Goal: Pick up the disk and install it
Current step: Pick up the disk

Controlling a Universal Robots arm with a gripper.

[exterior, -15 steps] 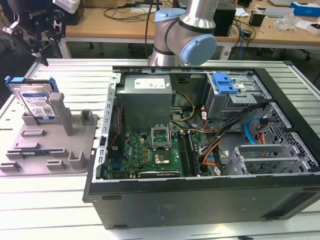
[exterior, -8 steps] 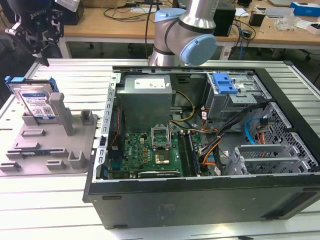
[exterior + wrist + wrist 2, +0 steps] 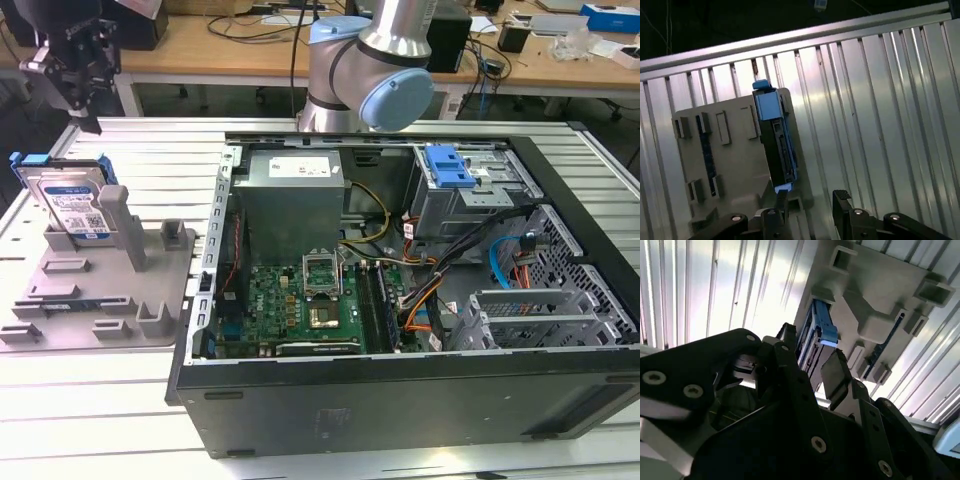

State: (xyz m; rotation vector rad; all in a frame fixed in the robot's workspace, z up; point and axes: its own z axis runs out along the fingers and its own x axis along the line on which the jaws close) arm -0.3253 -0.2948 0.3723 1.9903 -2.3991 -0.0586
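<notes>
The disk (image 3: 76, 203) stands on edge in a grey plastic holder (image 3: 112, 300) on the exterior view's left. It is silver with a white-and-blue label and blue side rails. My gripper (image 3: 80, 105) hangs above and behind it, apart from it. The second wrist view has the disk (image 3: 816, 337) seen edge-on beyond the gripper (image 3: 812, 365). The first wrist view has the disk (image 3: 777, 140) just past the gripper (image 3: 811, 200). Both black fingers (image 3: 841, 199) stand apart with nothing between them, so the gripper is open.
An open computer case (image 3: 430, 400) lies on the ribbed metal table (image 3: 90, 400), with a motherboard (image 3: 300, 305), a big grey metal box (image 3: 292, 195) and a grey cage with a blue latch (image 3: 450, 170) inside. The arm's base (image 3: 370, 70) rises behind the case.
</notes>
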